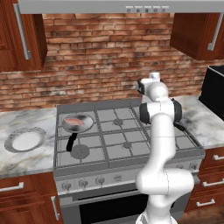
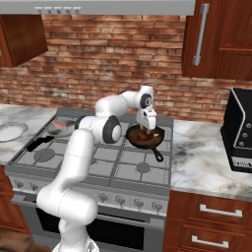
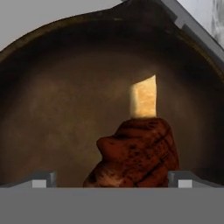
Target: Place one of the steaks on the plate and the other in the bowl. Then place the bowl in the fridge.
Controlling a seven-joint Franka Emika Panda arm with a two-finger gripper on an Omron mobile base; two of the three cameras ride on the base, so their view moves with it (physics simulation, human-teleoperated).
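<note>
Lying between the open gripper's (image 3: 112, 178) fingers, seemingly untouched: brown steak (image 3: 135, 153).

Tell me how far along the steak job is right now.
Nothing is placed yet. The pink steak lies in the steel pan and the plate is bare. In hand: the open end effector is down over the brown steak in the dark skillet, fingertips either side. Left: both placements, then the bowl into the fridge.

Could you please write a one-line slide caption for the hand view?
Open end effector poised over the dark brown steak lying in a dark skillet, its pale yellow bone sticking out.
</note>
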